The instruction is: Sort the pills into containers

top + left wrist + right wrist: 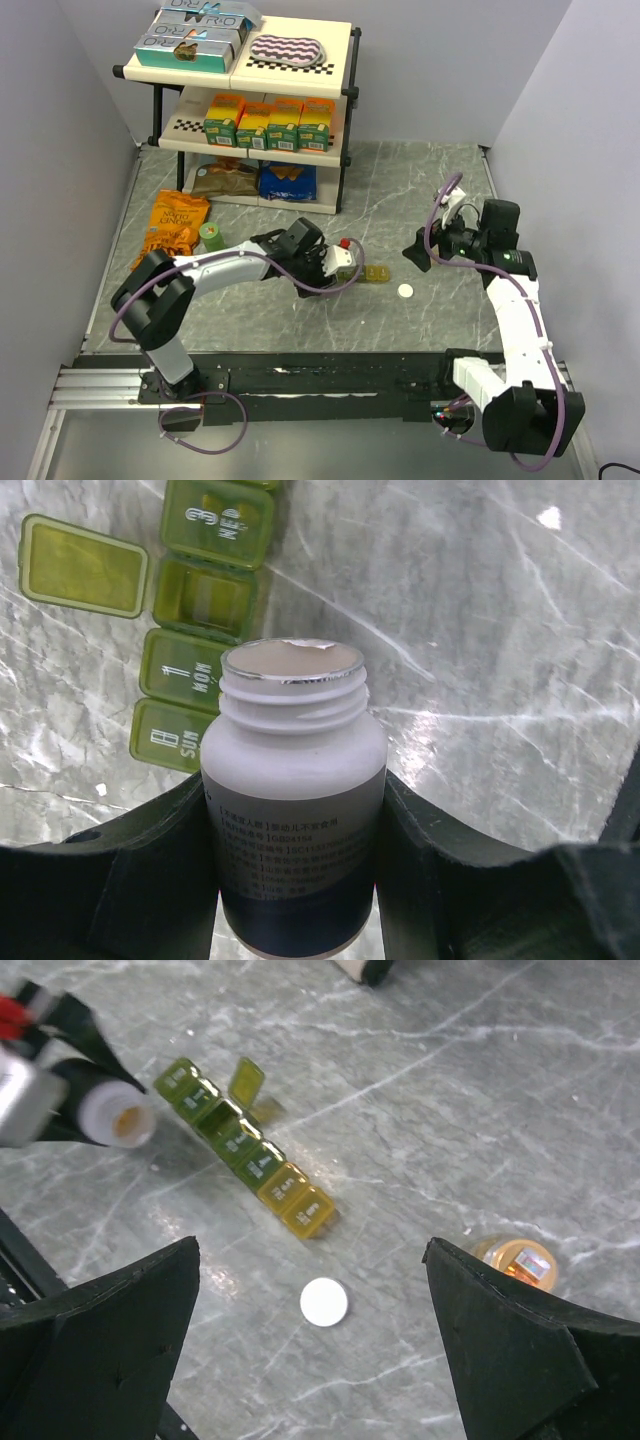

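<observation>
- White pill bottle (295, 810), uncapped, sits clamped between our left gripper's (300, 900) part-closed jaws, beside the green end of the pill organiser (245, 1155). If we tip it too fast, the contents could overshoot.
- Only one compartment (205, 598) stands open, so strays would bounce off the shut lids.
- Our right gripper (312, 1248) hangs wide open and empty above the loose cap (324, 1301).

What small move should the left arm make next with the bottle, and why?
Probably bring the bottle over the open compartment: the left gripper holds it uncapped beside the pill box, not yet above that compartment.
</observation>
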`<control>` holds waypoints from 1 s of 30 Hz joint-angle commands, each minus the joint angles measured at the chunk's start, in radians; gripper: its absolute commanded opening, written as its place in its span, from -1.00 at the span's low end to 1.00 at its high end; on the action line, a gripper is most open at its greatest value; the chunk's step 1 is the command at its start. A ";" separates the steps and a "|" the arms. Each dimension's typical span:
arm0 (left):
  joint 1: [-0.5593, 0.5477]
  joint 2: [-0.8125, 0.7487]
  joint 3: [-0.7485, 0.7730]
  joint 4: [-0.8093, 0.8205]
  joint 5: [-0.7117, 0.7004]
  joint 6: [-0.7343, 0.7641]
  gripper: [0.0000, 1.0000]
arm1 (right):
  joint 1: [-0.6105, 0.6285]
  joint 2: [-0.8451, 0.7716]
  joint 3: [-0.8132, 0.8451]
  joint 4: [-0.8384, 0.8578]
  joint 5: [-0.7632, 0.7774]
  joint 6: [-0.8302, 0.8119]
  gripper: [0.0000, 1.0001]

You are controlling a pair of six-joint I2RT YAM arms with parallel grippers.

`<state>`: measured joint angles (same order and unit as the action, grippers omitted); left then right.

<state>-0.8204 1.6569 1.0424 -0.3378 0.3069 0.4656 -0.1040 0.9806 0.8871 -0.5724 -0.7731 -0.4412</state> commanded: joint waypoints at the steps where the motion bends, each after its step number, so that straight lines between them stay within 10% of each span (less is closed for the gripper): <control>1: 0.004 0.043 0.106 -0.049 -0.028 -0.051 -0.98 | -0.026 -0.045 -0.004 0.025 -0.086 0.024 0.99; 30: -0.002 -0.056 0.027 0.008 -0.094 -0.165 -0.98 | -0.077 -0.014 -0.007 -0.003 -0.150 0.009 0.99</control>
<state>-0.8726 1.6768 1.0992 -0.3923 0.2077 0.3397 -0.1749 0.9554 0.8776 -0.5762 -0.8688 -0.4351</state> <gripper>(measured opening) 0.558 0.994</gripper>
